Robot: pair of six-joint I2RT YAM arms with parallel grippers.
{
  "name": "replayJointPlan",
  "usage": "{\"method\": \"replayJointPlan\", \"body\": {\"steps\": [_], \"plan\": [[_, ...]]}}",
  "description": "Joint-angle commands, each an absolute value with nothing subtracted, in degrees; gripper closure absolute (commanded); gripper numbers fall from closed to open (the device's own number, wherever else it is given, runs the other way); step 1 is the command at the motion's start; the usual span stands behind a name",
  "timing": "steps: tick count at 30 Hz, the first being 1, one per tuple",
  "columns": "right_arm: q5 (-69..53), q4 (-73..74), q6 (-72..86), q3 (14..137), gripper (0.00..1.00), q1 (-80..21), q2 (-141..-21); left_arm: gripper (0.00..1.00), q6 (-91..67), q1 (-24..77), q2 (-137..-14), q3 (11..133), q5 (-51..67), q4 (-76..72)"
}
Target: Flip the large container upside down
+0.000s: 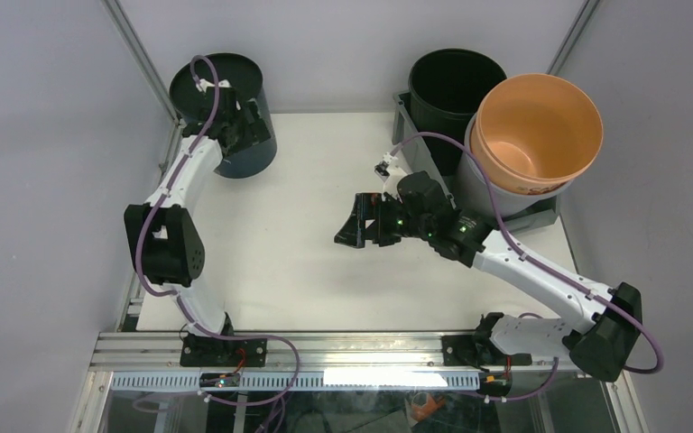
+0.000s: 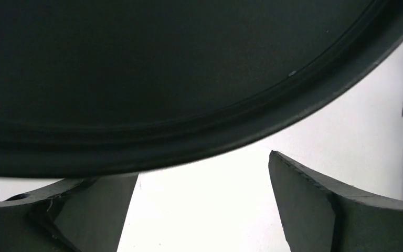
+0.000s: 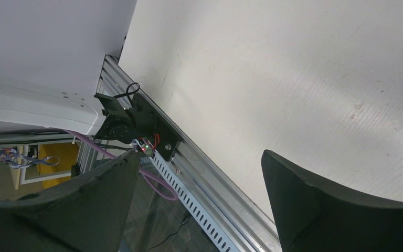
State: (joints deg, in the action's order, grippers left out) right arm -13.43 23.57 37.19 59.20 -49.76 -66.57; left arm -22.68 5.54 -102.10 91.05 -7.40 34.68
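Behind and to the right of the right gripper (image 3: pixel 199 155), whose fingers were spread above the table (image 1: pixel 280 262), stood the upright grey bin (image 1: pixel 402 113). The left gripper (image 2: pixel 202 168), also spread, faced a black bucket (image 2: pixel 162 63).

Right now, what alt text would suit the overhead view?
A big grey rectangular plastic bin stands upright at the white table's far right, holding a black round bucket and an orange bucket nested in a pale grey bucket. The right gripper hangs open nearby; the left gripper is at a dark round bucket far left.
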Motion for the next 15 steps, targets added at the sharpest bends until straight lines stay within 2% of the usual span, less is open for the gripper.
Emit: {"method": "replayJointPlan", "body": {"steps": [1,7,15], "plan": [[-13.7,21.8,36.7,61.9,0.10,-49.9,-67.0,0.01,-21.6,5.7,-94.7,90.3,-5.8,29.5],[-12.8,22.4,36.2,63.6,0.10,-49.9,-68.2,0.01,-18.8,19.3,-97.6,91.2,-5.2,28.1],[-12.3,21.3,38.9,62.4,0.09,-50.3,-68.1,0.01,-15.0,22.5,-110.4,102.1,-0.3,25.7]]}}
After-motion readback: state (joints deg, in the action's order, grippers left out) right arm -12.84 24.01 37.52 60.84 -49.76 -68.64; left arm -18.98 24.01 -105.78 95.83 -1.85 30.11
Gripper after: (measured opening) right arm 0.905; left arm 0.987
